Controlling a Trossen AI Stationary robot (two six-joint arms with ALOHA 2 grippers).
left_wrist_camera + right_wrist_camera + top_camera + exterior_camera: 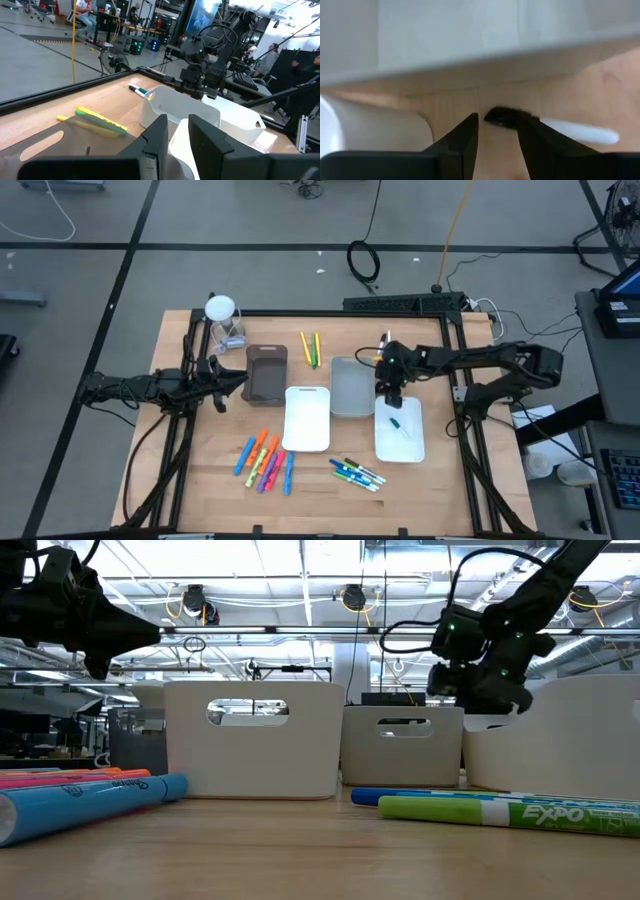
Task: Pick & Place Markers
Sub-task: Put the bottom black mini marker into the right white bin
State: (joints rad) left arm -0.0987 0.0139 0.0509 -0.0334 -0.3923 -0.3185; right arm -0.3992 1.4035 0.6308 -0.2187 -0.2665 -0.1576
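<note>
My right gripper (498, 120) points steeply down at the bare wood between the grey tray (351, 386) and the right white tray (402, 442). It is open. A marker with a white body (580, 132) and a black cap lies flat on the wood, cap end just past the fingertips. My left gripper (177, 134) waits level at the table's left beside the brown tray (266, 373), a narrow gap between its fingers and nothing in it. More markers lie in groups near the front (265, 462) (357, 473). My right gripper comes slanting down from the table's right. The marker's black cap (500, 116) lies level with the tip of one finger (527, 125). I cannot tell whether that finger touches it. The marker rests flat on the wood.
A green marker (398, 423) lies in the right white tray. A second white tray (307, 418) stands in the middle. Yellow and green markers (311, 348) lie behind the trays. A white round object (220, 310) stands at the far left corner.
</note>
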